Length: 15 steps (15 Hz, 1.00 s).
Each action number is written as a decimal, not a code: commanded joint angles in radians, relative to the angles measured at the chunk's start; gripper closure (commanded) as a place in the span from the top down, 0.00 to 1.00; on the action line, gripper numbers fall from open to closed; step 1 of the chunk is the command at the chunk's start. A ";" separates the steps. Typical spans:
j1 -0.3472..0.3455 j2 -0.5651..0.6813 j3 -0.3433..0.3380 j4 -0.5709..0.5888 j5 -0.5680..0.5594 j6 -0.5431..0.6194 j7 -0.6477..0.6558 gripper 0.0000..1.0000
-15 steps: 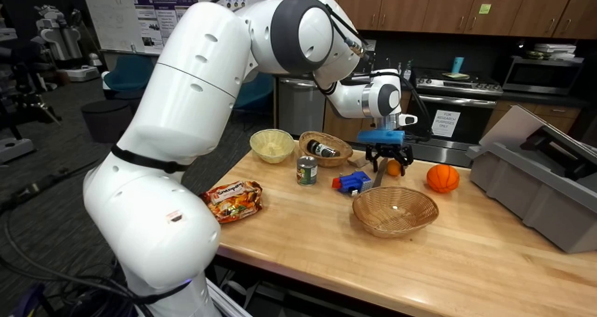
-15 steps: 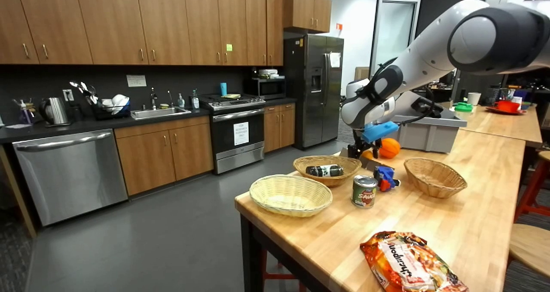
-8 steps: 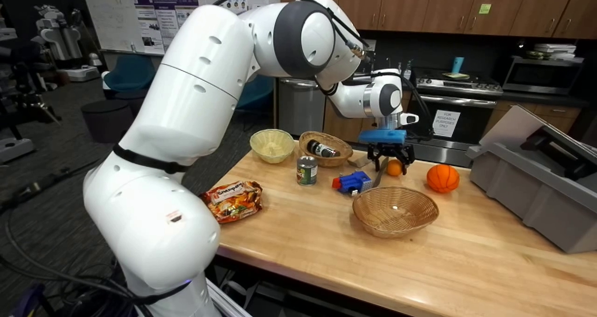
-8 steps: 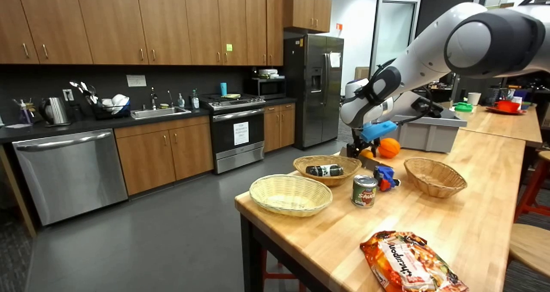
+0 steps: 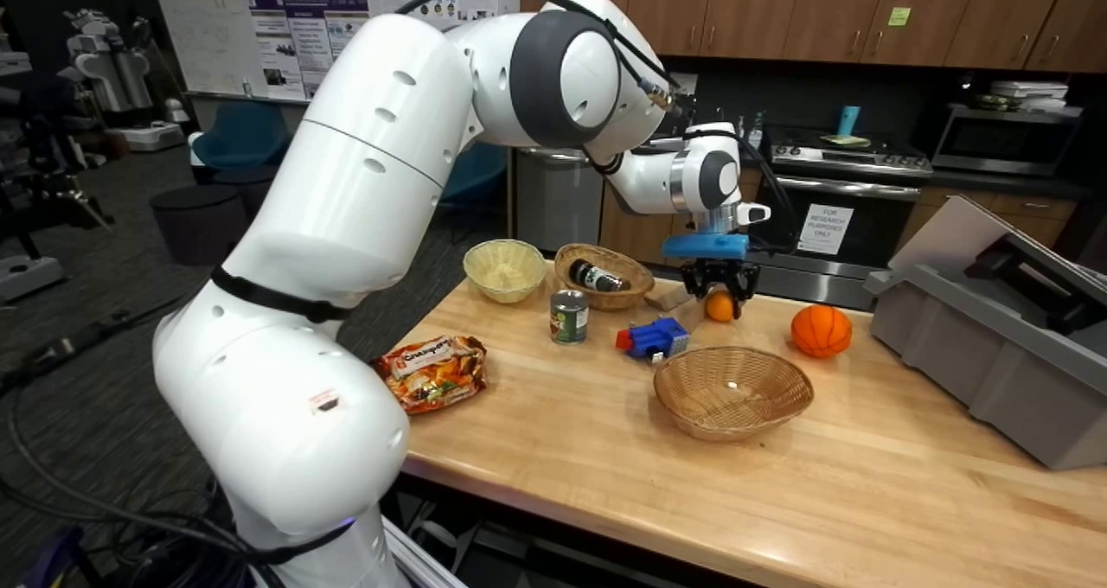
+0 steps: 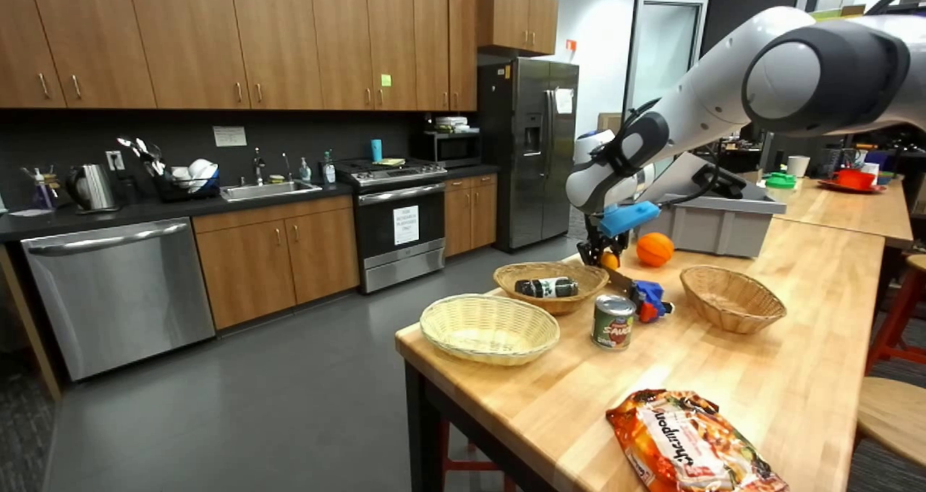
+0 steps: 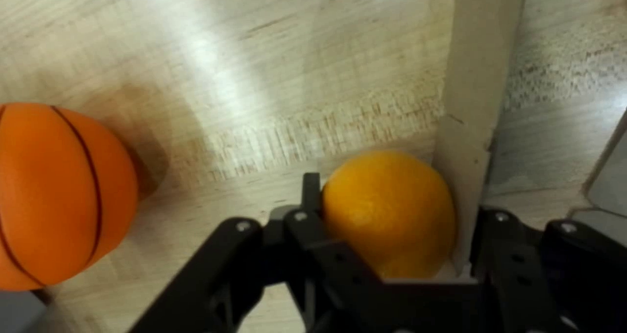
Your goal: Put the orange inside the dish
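Near the table's (image 5: 605, 458) kitchen-side edge, the orange (image 7: 389, 215) is clamped with a tan strip (image 7: 472, 98) by the gripper (image 7: 396, 206), jaws half closed; in wrist view, the ball (image 7: 59, 196) is cropped.

In an exterior view, the desk (image 5: 553, 463) is smooth, glossy wood; toward its far edge, the orange (image 5: 719, 308) has satin skin. The dish (image 5: 728, 398) is woven wicker, the sauce can (image 6: 613, 324) shiny-topped metal, the food packet (image 5: 435, 373) by the left edge crinkled, glossy plastic.

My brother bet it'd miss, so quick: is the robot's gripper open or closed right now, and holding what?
Gripper: half closed, jaws holding the orange, with a flat tan strip caught in there too.
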 commanded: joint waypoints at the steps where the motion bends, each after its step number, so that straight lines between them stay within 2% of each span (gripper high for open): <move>1: 0.008 0.063 -0.004 0.037 -0.006 0.037 0.026 0.32; 5: -0.006 0.033 -0.005 0.043 -0.005 0.006 -0.011 0.32; 15: 0.036 -0.033 -0.019 -0.008 -0.048 0.017 0.028 0.32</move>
